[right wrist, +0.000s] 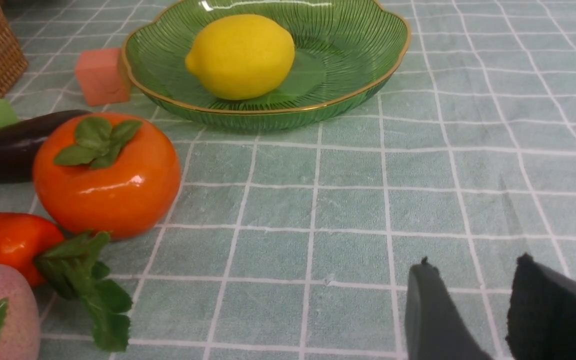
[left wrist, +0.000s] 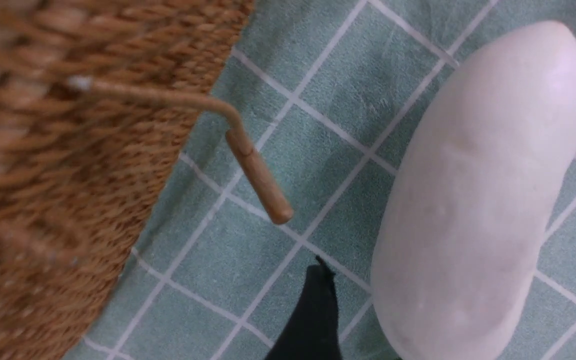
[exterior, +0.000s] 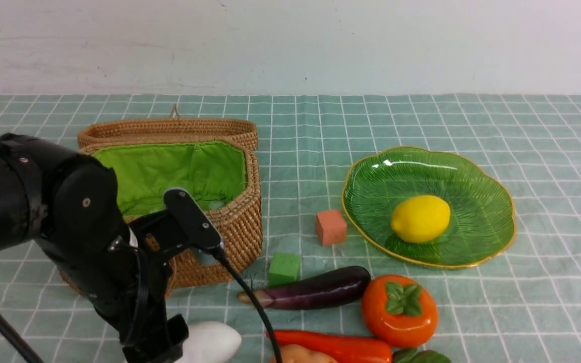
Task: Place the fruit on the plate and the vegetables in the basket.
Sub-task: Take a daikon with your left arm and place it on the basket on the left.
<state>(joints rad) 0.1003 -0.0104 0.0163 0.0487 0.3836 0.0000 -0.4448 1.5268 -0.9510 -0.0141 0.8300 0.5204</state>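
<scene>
Straddling the white oval vegetable (left wrist: pixel 478 200), the left claw (left wrist: pixel 460 285) stands spread, gripping nothing. Closing off-centre on that smooth, tapered skin could squirt it out ahead; the wicker basket (left wrist: pixel 58 165) and its wooden toggle (left wrist: pixel 258 175), just beside the claw, could snag a lift.

Looks like a robot test bench: checked tablecloth (exterior: pixel 472 116), bare white wall (exterior: pixel 290 45), black robot arm (exterior: pixel 43 212), toy lemon (exterior: pixel 420 218).
</scene>
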